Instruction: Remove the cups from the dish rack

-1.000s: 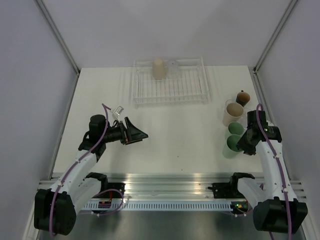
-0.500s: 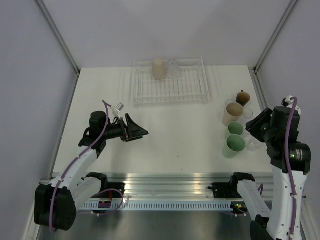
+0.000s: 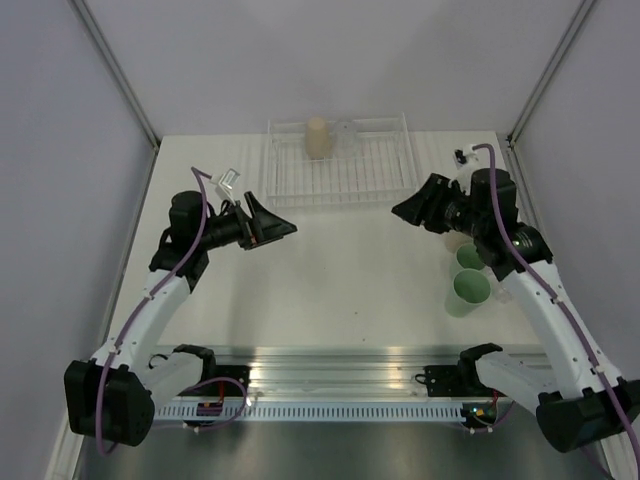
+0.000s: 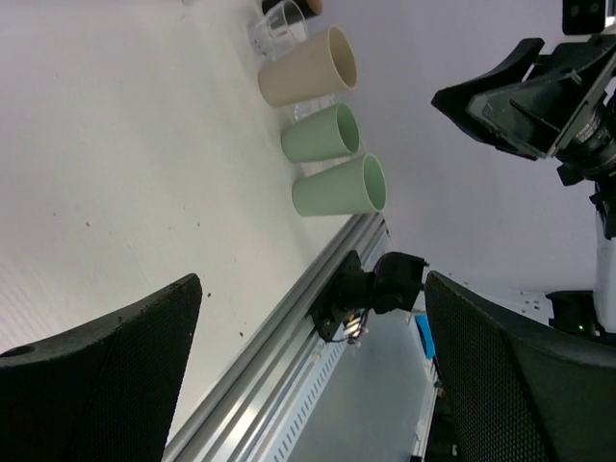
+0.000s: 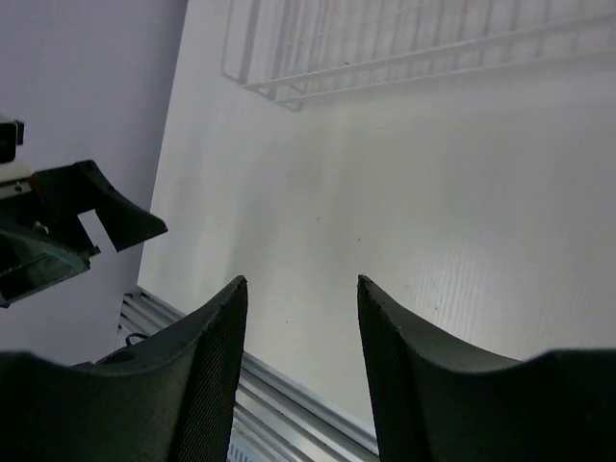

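With left gripper (image 3: 280, 228) and right gripper (image 3: 400, 212) both apart, reach over dish rack (image 3: 340, 204) rail, close on beige cup (image 3: 317, 137), without knocking clear cup (image 3: 346, 135) beside

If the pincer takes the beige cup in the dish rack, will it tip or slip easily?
Probably it tips: the beige cup stands tall and narrow on the wire grid of the dish rack, close beside the clear cup. Its smooth, tapered wall may slip under a loose grip.
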`<action>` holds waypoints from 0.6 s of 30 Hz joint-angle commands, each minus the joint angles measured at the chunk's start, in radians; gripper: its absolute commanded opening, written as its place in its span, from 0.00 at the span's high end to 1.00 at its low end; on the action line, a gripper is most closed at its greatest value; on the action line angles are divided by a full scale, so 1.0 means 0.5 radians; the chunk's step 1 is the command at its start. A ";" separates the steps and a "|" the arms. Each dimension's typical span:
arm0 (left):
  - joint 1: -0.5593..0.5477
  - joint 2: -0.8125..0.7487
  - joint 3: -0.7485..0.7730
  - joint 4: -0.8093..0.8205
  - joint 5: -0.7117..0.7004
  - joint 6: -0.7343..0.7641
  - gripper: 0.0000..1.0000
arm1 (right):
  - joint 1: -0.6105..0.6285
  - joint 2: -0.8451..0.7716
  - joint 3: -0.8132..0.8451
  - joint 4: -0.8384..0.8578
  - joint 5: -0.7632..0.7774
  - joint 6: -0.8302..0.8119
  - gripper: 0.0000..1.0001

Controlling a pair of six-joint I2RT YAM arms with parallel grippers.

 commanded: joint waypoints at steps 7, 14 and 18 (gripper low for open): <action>-0.013 0.563 0.820 -0.202 -0.501 0.277 0.00 | 0.349 0.485 0.187 0.335 -0.059 -0.291 0.44; -0.034 1.254 1.502 -0.373 -0.967 0.415 0.00 | 0.477 0.467 0.030 0.317 -0.019 -0.343 0.44; -0.062 1.644 1.848 -0.398 -1.148 0.428 0.00 | 0.579 0.414 -0.040 0.265 0.014 -0.386 0.42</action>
